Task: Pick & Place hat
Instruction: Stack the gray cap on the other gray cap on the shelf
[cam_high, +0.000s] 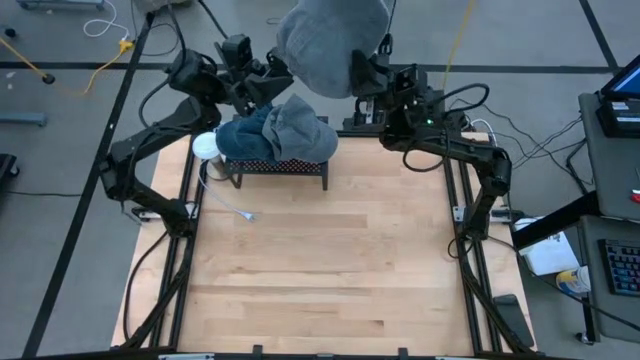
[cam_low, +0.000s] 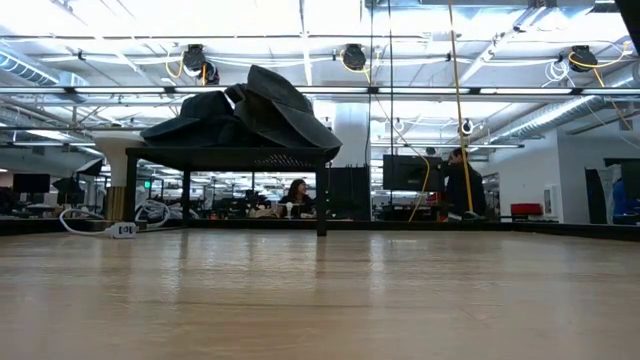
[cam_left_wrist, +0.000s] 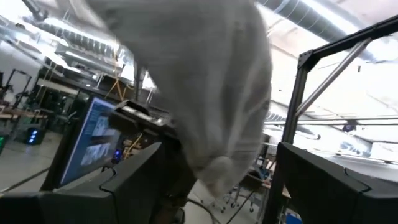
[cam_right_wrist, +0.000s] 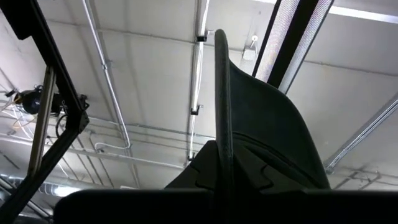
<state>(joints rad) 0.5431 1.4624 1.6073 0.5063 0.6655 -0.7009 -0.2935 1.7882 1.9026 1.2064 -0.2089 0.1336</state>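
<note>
At the back of the wooden tabletop (cam_high: 320, 270), a small black rack (cam_high: 275, 165) carries a pile of hats (cam_high: 280, 135). We judge our right hand (cam_high: 362, 72) is closed on the grey hat (cam_high: 330, 40), raised high to clear the pile; our left hand (cam_high: 262, 85) is open.

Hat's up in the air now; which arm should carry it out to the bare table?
Left. The right tool is shut on the raised grey hat, its wrist view showing fabric pinched between its fingers. The left tool is open above the rack, gripping nothing yet, ready to take the hat.
</note>
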